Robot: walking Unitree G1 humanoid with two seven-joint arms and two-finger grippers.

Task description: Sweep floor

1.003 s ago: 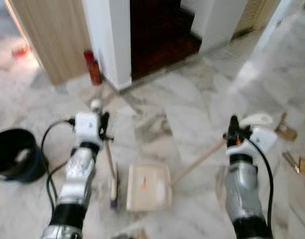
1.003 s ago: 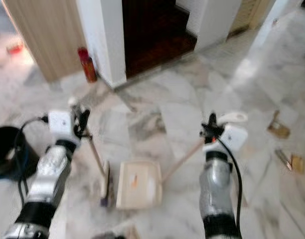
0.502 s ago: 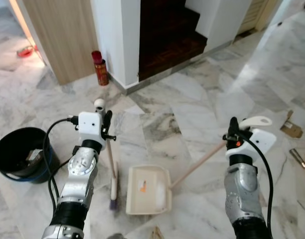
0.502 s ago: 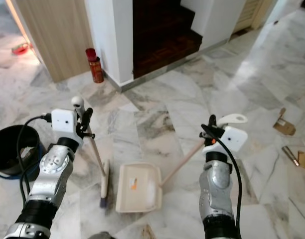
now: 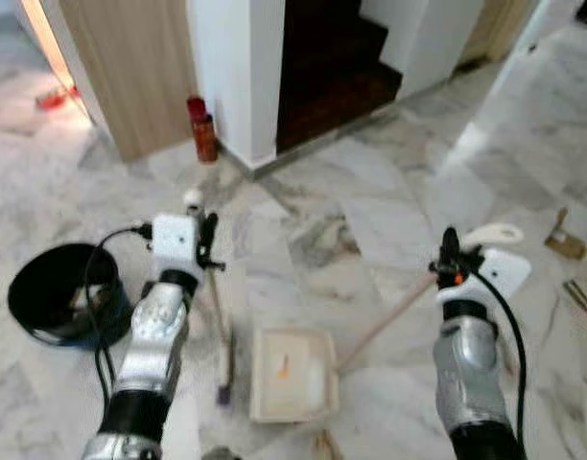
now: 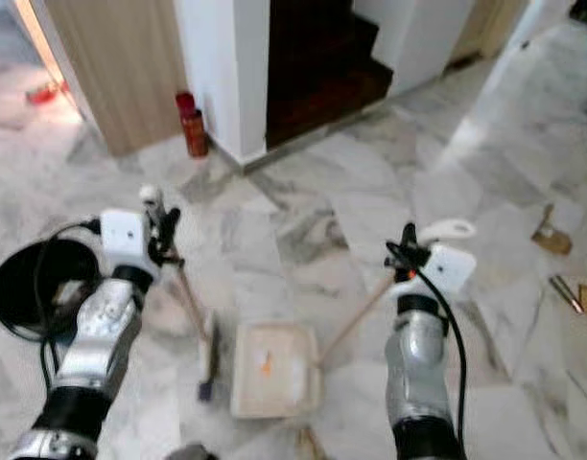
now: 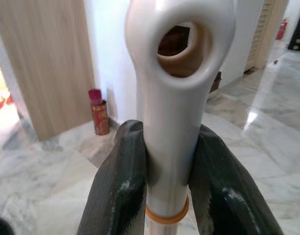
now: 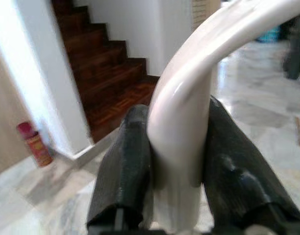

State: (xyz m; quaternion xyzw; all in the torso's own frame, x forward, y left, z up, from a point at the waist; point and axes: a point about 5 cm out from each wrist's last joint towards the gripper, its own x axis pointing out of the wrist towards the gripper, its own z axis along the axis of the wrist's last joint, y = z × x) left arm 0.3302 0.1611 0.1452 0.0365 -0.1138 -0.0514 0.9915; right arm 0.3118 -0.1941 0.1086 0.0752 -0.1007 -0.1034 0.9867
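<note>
My left gripper (image 5: 206,247) is shut on the white top of the broom handle (image 7: 170,98). The broom stands nearly upright, its brush head (image 5: 223,370) on the marble floor. Just beside the brush lies the cream dustpan (image 5: 292,376), flat on the floor, with a small orange scrap (image 5: 282,364) inside it. From the pan a long wooden stick (image 5: 385,321) slants up to a white curved grip (image 8: 189,103), and my right gripper (image 5: 451,257) is shut on that grip. Black fingers (image 8: 125,166) press it from both sides.
A black bucket (image 5: 56,292) stands on the floor at my left. A red can (image 5: 203,134) stands by the white pillar, next to dark wooden stairs (image 5: 332,67). Brown scraps (image 5: 563,240) lie at the far right, and another bit (image 5: 324,443) lies near the pan's front.
The whole picture has shifted and blurred as the camera moved. Both grippers keep their hold, and the broom and dustpan stand as before beside each other.
</note>
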